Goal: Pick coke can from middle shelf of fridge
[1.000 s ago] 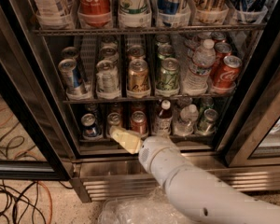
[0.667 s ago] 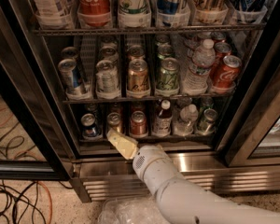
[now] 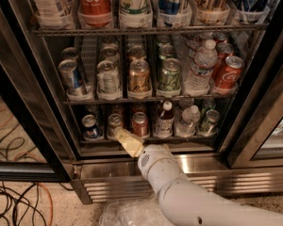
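Downward is where the white, rounded robot arm (image 3: 179, 192) has drifted over the last second, carrying its cream-coloured claw (image 3: 127, 142) with it. That claw now hangs low at the open front of the large black-framed, stainless-based drinks fridge (image 3: 226, 166). It sits level with the bottom shelf, just below a small silver can (image 3: 114, 124) and a small red can (image 3: 140, 125) standing there. Whether it is released or clenched, I cannot tell. Well above and to its right, the small red aluminium coke can (image 3: 228, 73) with white script stands upright at the right end of the thin wire middle shelf (image 3: 118, 100), just beside a clear plastic water bottle (image 3: 200, 69).
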You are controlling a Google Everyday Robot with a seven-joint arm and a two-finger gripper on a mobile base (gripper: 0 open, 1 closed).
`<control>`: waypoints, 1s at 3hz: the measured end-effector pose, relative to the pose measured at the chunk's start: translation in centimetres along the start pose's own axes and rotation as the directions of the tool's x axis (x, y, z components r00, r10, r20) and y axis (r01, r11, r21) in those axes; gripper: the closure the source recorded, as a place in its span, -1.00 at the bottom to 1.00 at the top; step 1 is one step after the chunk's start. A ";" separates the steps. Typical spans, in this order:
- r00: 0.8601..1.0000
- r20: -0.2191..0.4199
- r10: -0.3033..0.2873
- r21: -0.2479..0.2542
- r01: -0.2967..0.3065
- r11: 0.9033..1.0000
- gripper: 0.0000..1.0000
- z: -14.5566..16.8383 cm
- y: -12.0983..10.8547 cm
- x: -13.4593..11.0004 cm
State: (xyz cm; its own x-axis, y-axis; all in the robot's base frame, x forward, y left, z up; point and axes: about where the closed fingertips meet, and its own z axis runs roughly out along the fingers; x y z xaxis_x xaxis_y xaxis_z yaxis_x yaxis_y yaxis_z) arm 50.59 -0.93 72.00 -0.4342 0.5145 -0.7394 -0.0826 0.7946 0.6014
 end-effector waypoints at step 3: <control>0.913 0.184 -0.364 0.074 0.356 0.932 -1.00 -2.3 2.9 1.2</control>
State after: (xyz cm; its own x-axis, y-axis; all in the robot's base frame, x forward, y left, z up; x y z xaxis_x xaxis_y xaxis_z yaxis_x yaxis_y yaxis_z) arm 47.74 1.24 73.50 -0.2010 0.2403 -0.9497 -0.1650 0.9473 0.2746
